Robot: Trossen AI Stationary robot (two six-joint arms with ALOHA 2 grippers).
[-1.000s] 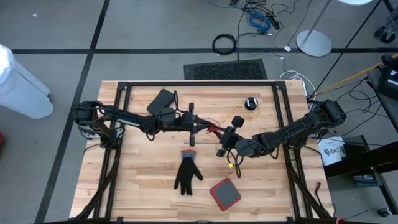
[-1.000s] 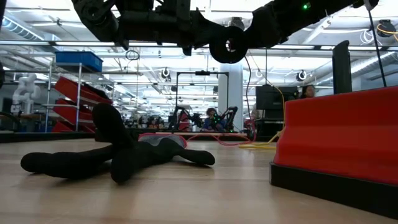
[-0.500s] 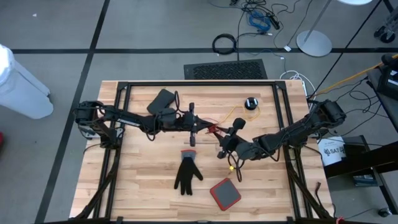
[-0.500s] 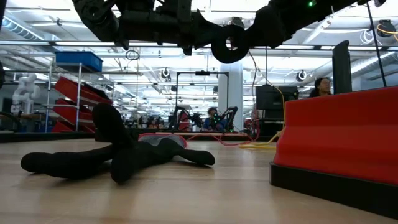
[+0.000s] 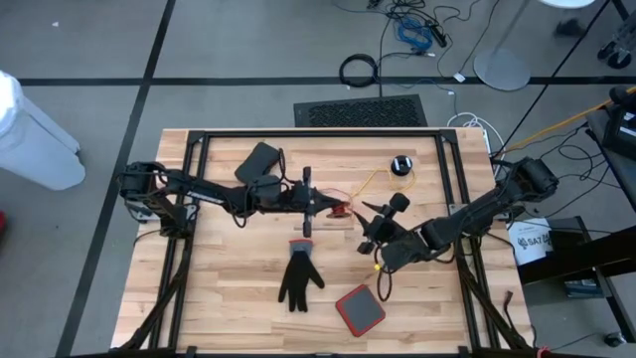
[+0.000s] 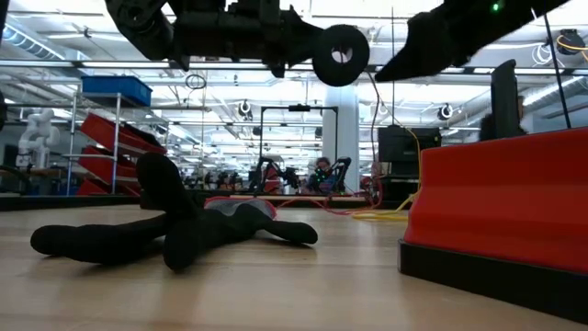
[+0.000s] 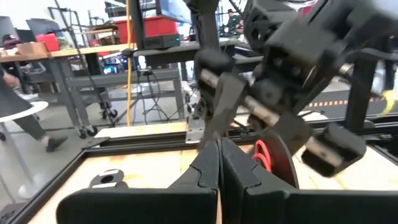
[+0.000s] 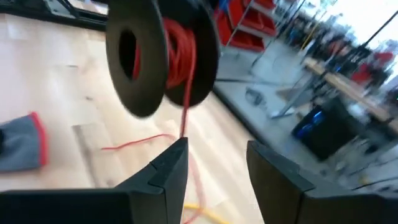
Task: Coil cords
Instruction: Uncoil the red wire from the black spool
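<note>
Spool [image 5: 341, 209]: a black round puck with two flat discs and red cord wound between them is seen raised above the table, a hole through its middle [image 6: 341, 55]; it is gripped at the tip of the left hand, though what exactly is pinched is partly hidden.
Left hand [image 5: 323, 206]: dark fingers are pressed together, flat face to flat face [image 7: 219, 163], at the middle of the table, clamped on the spool's side.
Right hand [image 5: 375, 214]: two dark, blocky fingers [image 8: 163, 168] are held apart with a clear gap between them, just beside the spool and not touching it; nothing is held.
Red cord [image 8: 185, 106]: a thin strand is seen hanging from the spool past the right hand's fingers, with a loose length lying on the wood.
Second puck [image 5: 400, 165]: a small black round piece is set flat near the far edge of the table, well apart from both hands.
Yellow cord [image 5: 372, 181]: a thin string-like line is drawn from the second puck toward the middle of the table.
Table [image 5: 229, 298]: pale wooden planks, smooth, are framed by black metal rails.
Glove [image 5: 298, 273]: a limp black fabric glove with a grey and red cuff is laid flat, fingers spread.
Red block [image 5: 359, 309]: a flat square red pad on a dark base is placed near the front edge.
</note>
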